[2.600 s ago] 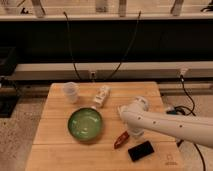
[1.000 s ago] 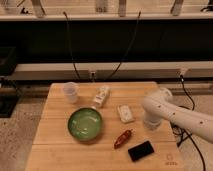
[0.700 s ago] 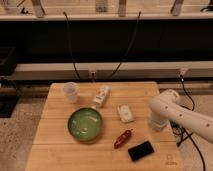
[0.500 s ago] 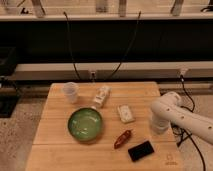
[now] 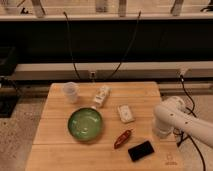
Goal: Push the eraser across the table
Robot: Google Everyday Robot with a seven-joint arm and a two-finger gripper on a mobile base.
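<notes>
The eraser (image 5: 141,150) is a flat black block lying near the front right corner of the light wooden table (image 5: 55,145). My white arm (image 5: 172,116) stands at the table's right edge. Its gripper (image 5: 161,131) end points down just above and to the right of the eraser, with a small gap between them. Nothing shows in the gripper.
A green bowl (image 5: 85,123) sits left of centre. A red-brown elongated object (image 5: 123,138) lies just left of the eraser. A white packet (image 5: 126,113), a white bottle-like object (image 5: 101,96) and a clear cup (image 5: 71,92) stand further back. A dark logo mark (image 5: 171,162) is by the front right corner.
My arm has swung from over the red-brown object in the table's middle out to the right edge. The eraser and the other objects have not moved.
</notes>
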